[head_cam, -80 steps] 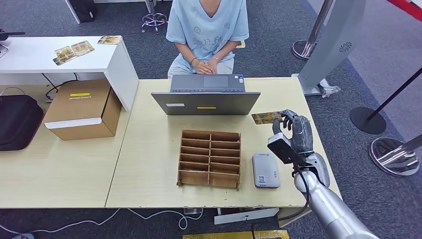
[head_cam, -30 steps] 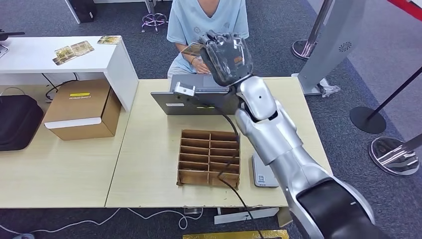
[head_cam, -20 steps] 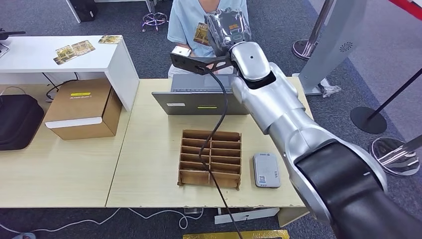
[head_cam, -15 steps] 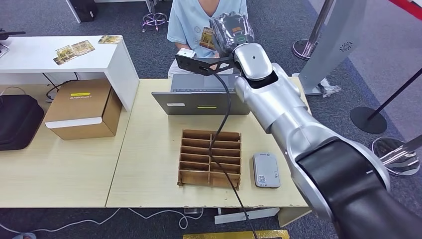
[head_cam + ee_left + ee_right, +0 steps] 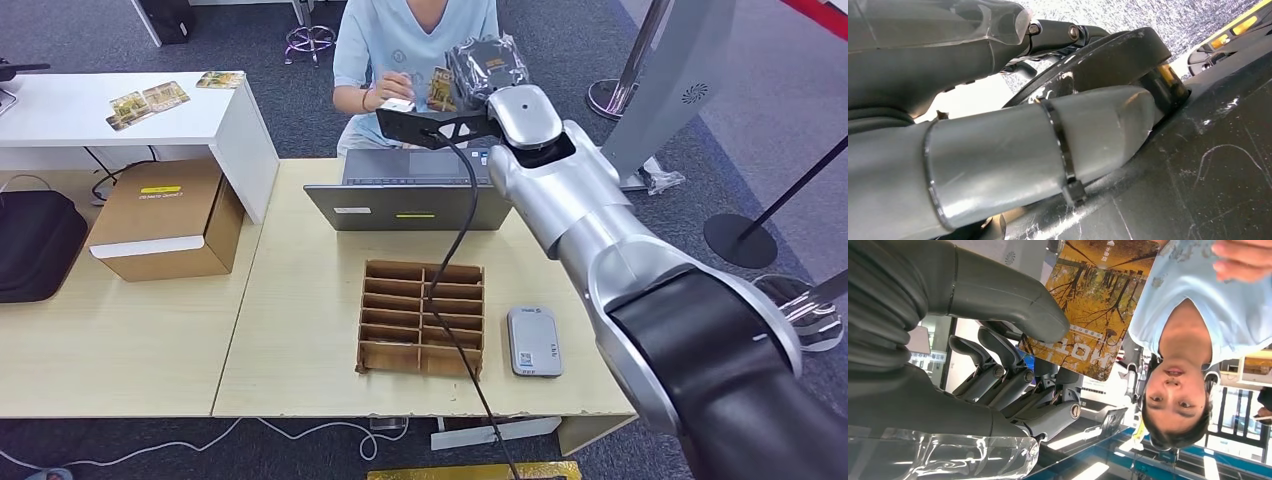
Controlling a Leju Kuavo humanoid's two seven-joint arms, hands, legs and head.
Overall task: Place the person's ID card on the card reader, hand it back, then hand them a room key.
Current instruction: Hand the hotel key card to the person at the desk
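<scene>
You are at the room key handover – your right hand (image 5: 487,68) pinches the yellow autumn-tree printed room key card (image 5: 1094,305) out over the grey laptop (image 5: 415,192) towards the seated person's reaching hand (image 5: 392,88) – it is still to give; your left hand's state I cannot tell.

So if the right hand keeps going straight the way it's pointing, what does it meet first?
Most likely the person's hand, raised just ahead of the card that the right hand holds out over the laptop. Behind it is the person's chest. The depth between them is unclear.
</scene>
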